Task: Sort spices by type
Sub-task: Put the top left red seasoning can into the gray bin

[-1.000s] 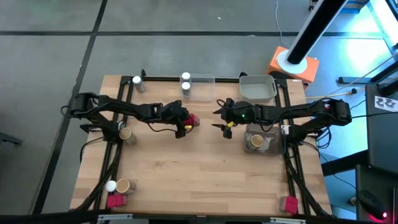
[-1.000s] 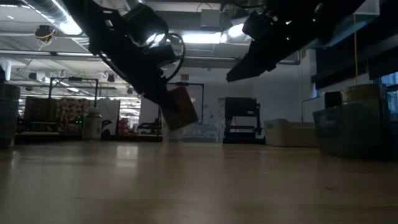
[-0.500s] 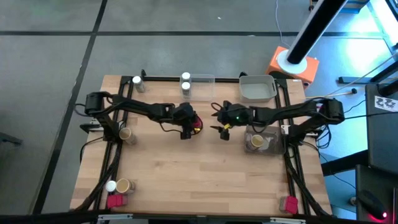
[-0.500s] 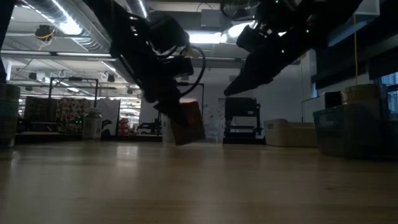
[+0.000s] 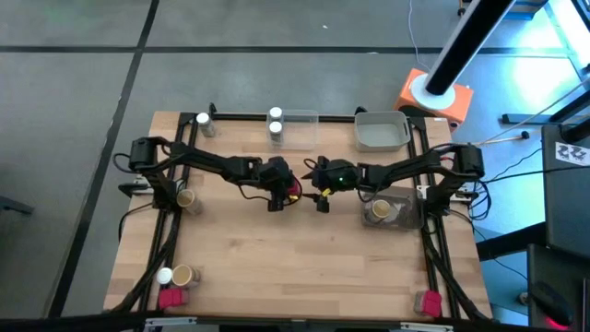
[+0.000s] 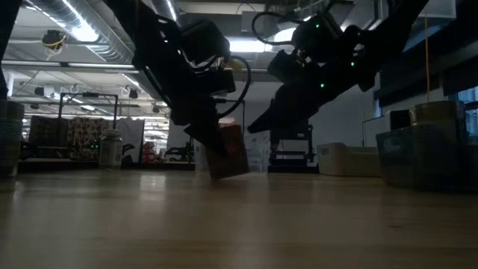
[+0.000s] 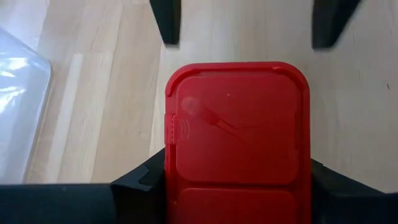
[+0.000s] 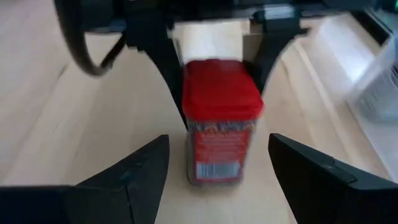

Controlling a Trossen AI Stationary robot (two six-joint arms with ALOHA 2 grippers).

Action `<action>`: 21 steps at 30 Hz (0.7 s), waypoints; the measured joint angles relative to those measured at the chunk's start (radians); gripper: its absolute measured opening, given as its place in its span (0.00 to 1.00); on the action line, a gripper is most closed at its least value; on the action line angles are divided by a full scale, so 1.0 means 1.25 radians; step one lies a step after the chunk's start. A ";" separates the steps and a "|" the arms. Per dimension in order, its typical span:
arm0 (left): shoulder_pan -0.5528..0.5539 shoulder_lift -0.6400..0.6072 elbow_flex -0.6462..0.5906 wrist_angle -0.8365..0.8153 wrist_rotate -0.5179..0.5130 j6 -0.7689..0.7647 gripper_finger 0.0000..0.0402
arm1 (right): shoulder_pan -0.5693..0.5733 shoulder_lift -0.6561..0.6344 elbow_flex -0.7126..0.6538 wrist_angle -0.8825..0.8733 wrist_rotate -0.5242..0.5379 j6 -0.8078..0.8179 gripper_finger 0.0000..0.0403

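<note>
red-lidded spice container (image 7: 236, 143) sits pinched in left gripper (image 5: 286, 191); right gripper (image 8: 217, 165), spread, should straddle it squarely before closing

Left claw (image 5: 288, 192) clamped, right claw (image 5: 320, 196) agape.

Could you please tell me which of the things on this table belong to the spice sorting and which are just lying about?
Part of the job:
- red-lidded spice container held in the left gripper
- right gripper, open, facing that container
- white-lidded jars
- tan-lidded jars
- red-lidded containers at the near corners

Just lying about:
- orange-and-white base beyond the table
</note>
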 joint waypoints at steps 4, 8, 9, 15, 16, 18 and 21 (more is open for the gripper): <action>-0.003 0.000 0.000 -0.007 -0.002 -0.001 0.48 | 0.000 0.034 0.000 0.049 -0.037 0.000 0.68; -0.003 0.000 0.000 -0.015 -0.002 -0.001 0.48 | 0.000 0.034 0.000 0.053 -0.037 0.021 0.72; -0.003 0.000 0.000 -0.016 -0.002 -0.001 0.47 | 0.000 0.034 0.000 0.053 -0.036 0.028 0.74; -0.003 0.000 0.000 -0.017 -0.003 -0.010 0.48 | 0.000 0.034 0.000 0.036 -0.036 0.028 0.85; -0.003 0.000 0.000 -0.017 -0.003 -0.012 0.48 | 0.000 0.034 0.000 0.047 -0.032 0.025 0.86; -0.003 0.000 0.000 -0.017 -0.003 -0.011 0.48 | 0.000 0.034 0.000 0.076 -0.003 0.024 0.87; -0.004 0.001 -0.001 -0.017 -0.003 -0.018 0.48 | 0.000 0.037 0.000 0.097 0.026 0.016 0.87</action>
